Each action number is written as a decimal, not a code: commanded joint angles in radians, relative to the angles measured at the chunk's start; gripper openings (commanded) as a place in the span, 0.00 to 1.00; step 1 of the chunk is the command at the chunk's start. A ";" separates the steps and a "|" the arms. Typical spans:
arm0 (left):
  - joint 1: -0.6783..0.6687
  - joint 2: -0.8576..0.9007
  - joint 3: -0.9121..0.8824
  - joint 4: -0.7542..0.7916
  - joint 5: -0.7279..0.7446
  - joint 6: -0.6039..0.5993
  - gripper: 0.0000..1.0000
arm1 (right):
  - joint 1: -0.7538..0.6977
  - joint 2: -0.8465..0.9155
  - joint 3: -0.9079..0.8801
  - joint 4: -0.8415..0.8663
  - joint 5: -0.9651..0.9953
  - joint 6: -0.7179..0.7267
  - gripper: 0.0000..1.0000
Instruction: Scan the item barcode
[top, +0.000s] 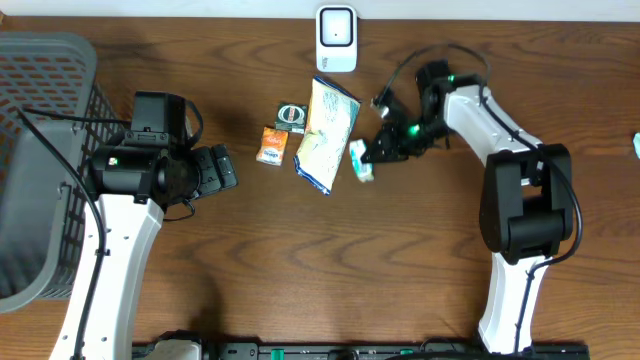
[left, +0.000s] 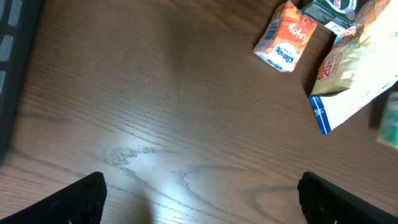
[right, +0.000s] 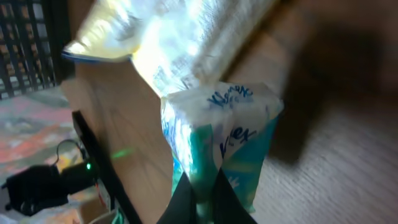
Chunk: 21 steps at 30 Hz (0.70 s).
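Note:
My right gripper (top: 378, 152) is shut on a teal and white Kleenex tissue pack (top: 362, 160), which sits just right of the large yellow and white bag (top: 328, 135). In the right wrist view the black fingers (right: 231, 200) pinch the bottom edge of the pack (right: 230, 134), with the gripper (right: 205, 186) below it. No barcode shows on it. A white scanner (top: 337, 40) stands at the table's far edge, beyond the bag. Well to the left, over bare wood, my left gripper (top: 222, 168) stands open; its two fingers (left: 74, 202) are wide apart and nothing lies between them (left: 202, 199).
An orange tissue pack (top: 271, 146) and a small dark green pack (top: 292, 116) lie left of the bag. A grey mesh basket (top: 40, 150) fills the far left. The left wrist view shows the orange pack (left: 285, 37) and the bag (left: 357, 74) ahead to the right.

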 joint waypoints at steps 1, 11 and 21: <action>0.005 0.000 0.001 -0.005 -0.003 -0.009 0.98 | -0.024 0.009 -0.077 0.045 -0.042 0.005 0.01; 0.005 0.000 0.001 -0.005 -0.002 -0.009 0.98 | -0.146 0.008 -0.057 -0.026 0.147 0.107 0.05; 0.005 0.000 0.001 -0.005 -0.003 -0.009 0.98 | -0.207 0.008 0.092 -0.208 0.150 0.064 0.43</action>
